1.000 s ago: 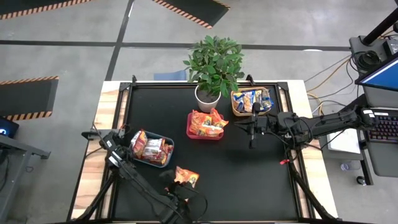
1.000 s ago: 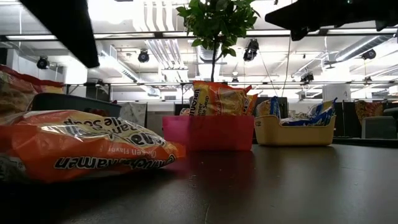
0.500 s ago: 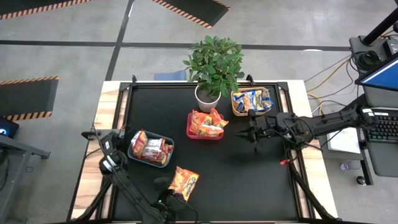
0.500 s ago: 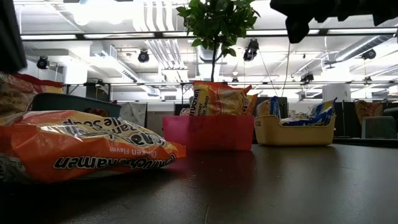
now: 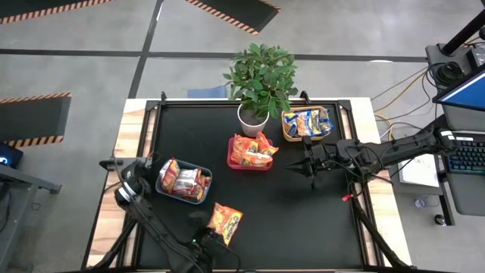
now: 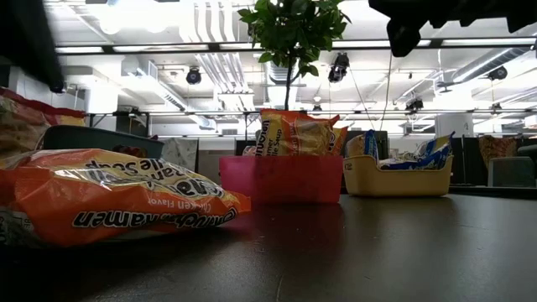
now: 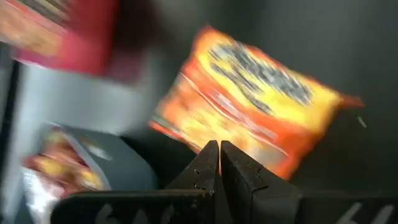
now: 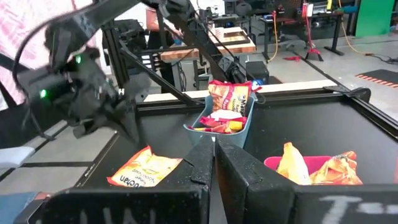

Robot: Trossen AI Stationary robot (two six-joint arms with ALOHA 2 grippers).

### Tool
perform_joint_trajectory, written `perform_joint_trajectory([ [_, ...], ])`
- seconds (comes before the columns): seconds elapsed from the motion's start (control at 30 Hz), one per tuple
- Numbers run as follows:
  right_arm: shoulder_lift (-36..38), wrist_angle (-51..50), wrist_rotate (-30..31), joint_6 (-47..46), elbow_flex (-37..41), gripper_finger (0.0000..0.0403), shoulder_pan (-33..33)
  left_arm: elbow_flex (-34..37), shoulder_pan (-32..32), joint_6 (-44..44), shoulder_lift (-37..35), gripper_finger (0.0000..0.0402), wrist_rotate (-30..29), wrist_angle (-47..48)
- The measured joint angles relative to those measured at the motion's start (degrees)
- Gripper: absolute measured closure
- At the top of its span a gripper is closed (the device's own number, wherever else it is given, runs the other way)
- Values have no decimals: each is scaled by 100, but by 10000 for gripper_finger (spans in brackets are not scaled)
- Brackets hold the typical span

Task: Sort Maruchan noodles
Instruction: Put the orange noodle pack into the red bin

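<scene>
One orange Maruchan noodles packet (image 5: 225, 222) (image 6: 109, 197) lies flat on the black table near its front edge. My left gripper (image 5: 203, 236) (image 7: 219, 148) is shut and hovers just off the packet's near-left corner, slanting down toward it, with nothing held. More orange packets stand in the red bin (image 5: 236, 161) and in the grey-blue bin (image 5: 161, 184). Blue packets fill the tan bin (image 5: 286, 135). My right gripper (image 5: 297, 163) (image 8: 214, 146) is shut and empty. It is held level above the table, right of the red bin.
A potted plant (image 5: 258, 80) stands at the back, behind the red bin and left of the tan bin. Open black tabletop (image 5: 303, 220) lies in the middle and at the front right. Cables and a laptop (image 5: 462, 114) sit off the table's right edge.
My left gripper has drawn back from the loose orange packet toward the table's near left corner, rolling as it went, and has stayed shut. My right gripper has rolled about its own axis while staying in place. The packet has not moved.
</scene>
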State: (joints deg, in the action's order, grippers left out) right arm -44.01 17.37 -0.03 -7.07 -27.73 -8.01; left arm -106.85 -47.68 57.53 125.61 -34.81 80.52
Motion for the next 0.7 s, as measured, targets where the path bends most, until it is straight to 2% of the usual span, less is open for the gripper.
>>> perform_joint_trajectory([
  [0.13, 0, -53, 0, 11, 0, 394, 0, 526, 16, 158, -588, 401, -913, -331],
  [0.23, 0, -59, 2, 25, 0, 394, 0, 1274, 37, 185, -1138, 401, -1368, -1151],
  [0.33, 0, -61, 2, 57, 0, 394, 0, 2267, 46, 25, -1751, 401, -1225, -2334],
  [0.47, -2, -68, 4, 99, 0, 394, 2, 3509, 67, -197, -2356, 401, -445, -4067],
  [0.6, -2, -72, 7, 173, 0, 394, 2, 4324, 113, -220, -2445, 401, -261, -5643],
  [0.7, -2, -81, 8, 211, 0, 394, 2, 4559, 199, -167, -2335, 401, -308, -6036],
])
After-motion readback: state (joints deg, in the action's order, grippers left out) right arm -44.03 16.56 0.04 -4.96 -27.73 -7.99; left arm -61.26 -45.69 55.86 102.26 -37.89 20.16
